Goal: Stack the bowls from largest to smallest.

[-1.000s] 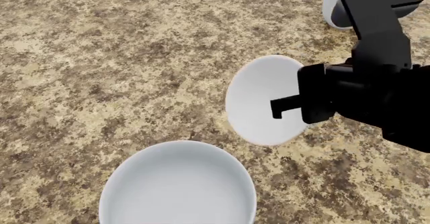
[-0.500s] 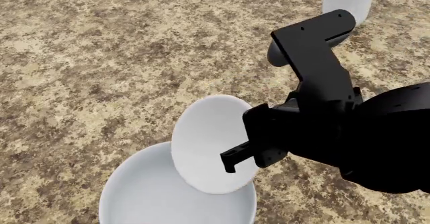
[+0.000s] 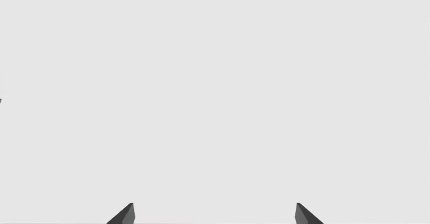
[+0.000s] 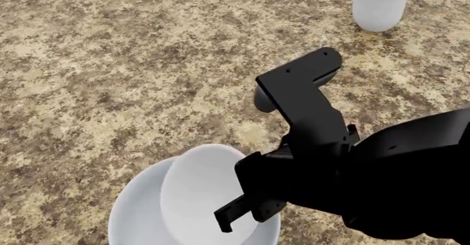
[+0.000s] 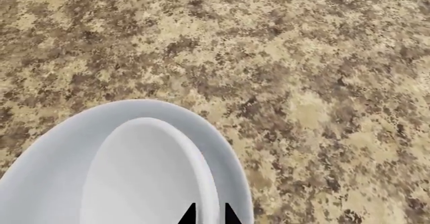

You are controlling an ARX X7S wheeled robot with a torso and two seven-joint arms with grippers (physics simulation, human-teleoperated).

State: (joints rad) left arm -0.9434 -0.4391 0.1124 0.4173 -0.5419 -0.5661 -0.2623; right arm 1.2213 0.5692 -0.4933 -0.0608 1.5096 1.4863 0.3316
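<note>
A large white bowl [image 4: 136, 212] sits on the speckled counter at the near edge of the head view. Tilted above it is a smaller shallow white bowl [image 4: 198, 187], and my right gripper [image 4: 228, 218] is shut on that bowl's rim. The right wrist view shows the two dark fingertips pinching the small bowl's [image 5: 141, 178] rim, my right gripper [image 5: 209, 215] holding it above the large bowl. My left gripper [image 3: 215, 214] shows only its two tips, wide apart, against a blank pale background.
A taller white pot with a red-and-green plant [image 4: 380, 5] stands at the far right. The brown speckled stone counter [image 4: 110, 63] stretches to the left and far side. My right arm's black bulk fills the lower right of the head view.
My right gripper has carried the small shallow bowl from the middle right down and left, over the large bowl.
</note>
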